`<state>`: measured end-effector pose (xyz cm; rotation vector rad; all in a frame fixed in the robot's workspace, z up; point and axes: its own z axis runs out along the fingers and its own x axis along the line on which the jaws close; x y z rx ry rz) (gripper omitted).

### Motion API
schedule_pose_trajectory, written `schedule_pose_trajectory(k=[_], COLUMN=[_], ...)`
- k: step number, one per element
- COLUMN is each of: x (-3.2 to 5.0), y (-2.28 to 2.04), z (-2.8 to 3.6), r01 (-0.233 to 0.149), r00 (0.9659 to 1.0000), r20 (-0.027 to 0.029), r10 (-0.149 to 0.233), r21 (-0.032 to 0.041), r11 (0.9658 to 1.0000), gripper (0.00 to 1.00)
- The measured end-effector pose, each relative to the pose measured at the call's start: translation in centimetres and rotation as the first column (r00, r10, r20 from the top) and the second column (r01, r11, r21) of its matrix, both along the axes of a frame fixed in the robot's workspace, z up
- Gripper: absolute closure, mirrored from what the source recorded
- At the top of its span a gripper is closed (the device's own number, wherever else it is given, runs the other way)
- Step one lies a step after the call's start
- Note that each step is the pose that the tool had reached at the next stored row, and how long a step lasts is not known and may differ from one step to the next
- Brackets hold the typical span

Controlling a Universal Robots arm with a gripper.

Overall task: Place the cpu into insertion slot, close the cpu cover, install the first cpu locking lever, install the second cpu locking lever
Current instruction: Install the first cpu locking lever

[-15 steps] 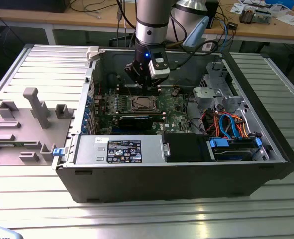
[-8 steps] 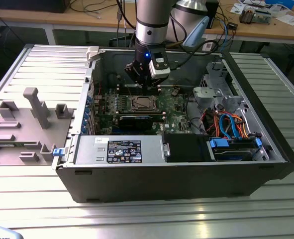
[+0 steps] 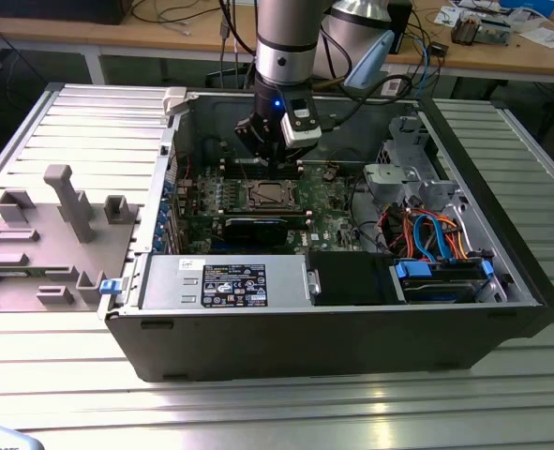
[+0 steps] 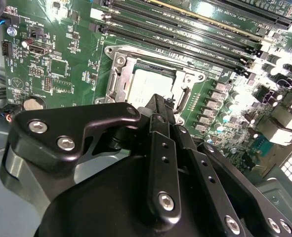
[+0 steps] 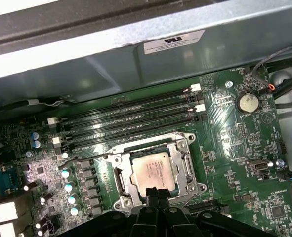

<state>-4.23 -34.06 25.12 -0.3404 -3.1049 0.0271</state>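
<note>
The small flat square cpu with its dull silver-grey metal top (image 5: 151,169) already lies in the insertion slot, the square socket with a silvery rim (image 5: 119,182) on the green circuit board (image 5: 234,143) inside the open dark computer case (image 3: 305,337) on the ribbed metal counter (image 3: 258,412). The thin silvery metal cpu cover frame (image 4: 117,80) appears folded down around the chip, so the first two steps look done. A thin wire lever (image 5: 86,159) seems to stand out sideways, so the locking looks unfinished, though that is hard to tell. The black gripper (image 5: 158,193) hovers just above the socket's edge, its jaws together and holding nothing.
</note>
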Motion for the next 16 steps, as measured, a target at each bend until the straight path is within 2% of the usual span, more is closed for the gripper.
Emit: schedule_pose_trajectory(k=[16], x=[0.0], y=[0.0], z=[0.0], r01=[-0.022], r00=[0.9998], r20=[0.0], r10=[0.022], r21=[0.0], r11=[0.9998], gripper=[0.89])
